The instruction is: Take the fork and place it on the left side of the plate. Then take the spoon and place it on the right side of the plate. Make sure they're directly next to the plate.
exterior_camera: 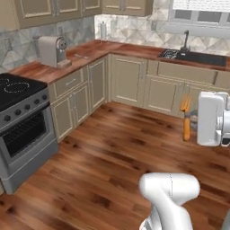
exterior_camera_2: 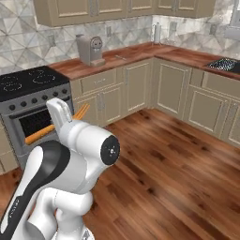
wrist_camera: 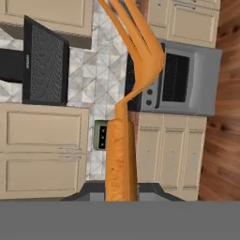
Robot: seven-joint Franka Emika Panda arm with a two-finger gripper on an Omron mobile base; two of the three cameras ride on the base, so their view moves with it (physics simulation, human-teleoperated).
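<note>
arm raised above floor | tool (exterior_camera: 188, 117) clamped on fork (exterior_camera: 186, 117), tines up

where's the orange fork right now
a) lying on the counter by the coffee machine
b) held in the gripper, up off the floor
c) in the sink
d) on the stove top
b: the fork stands tines up in the gripper, above the wood floor, and the hand view shows its handle rising from between the fingers.

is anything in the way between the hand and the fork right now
No. The hand is already shut on the orange fork, holding it in the air above the wooden floor, tines up, so nothing sits between them.
</note>
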